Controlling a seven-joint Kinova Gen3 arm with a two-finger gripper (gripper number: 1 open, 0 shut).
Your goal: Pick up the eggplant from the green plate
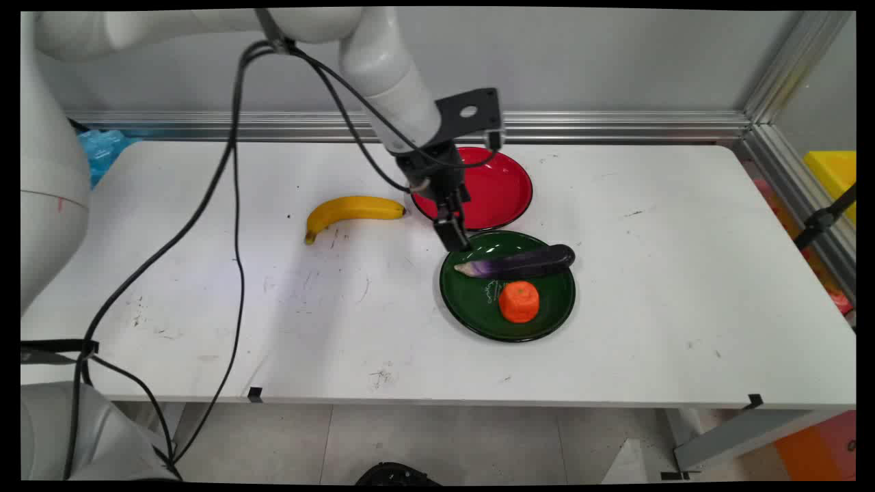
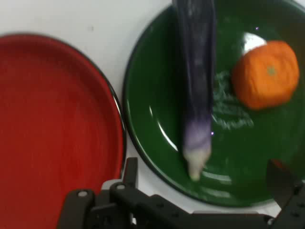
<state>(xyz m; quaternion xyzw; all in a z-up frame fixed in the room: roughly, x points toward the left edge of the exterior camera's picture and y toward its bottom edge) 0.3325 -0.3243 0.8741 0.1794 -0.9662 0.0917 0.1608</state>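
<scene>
My black two-finger gripper (image 1: 456,236) hangs with its fingers spread and nothing between them, over the rim of the round dark-green plate (image 1: 472,297) nearest the glossy red plate (image 1: 502,191). The long purple eggplant (image 1: 519,262) lies across that green plate, its pale tip just below my fingers, beside a squat orange fruit (image 1: 519,301). A curved yellow banana (image 1: 348,210) lies on the white table (image 1: 649,287), left of the red plate, which holds nothing.

We are looking at a robotics lab test bench: a scuffed white table (image 1: 615,328) fenced by aluminium framing (image 1: 615,126), with a cabled Kinova arm (image 1: 389,75) working over toy food.
</scene>
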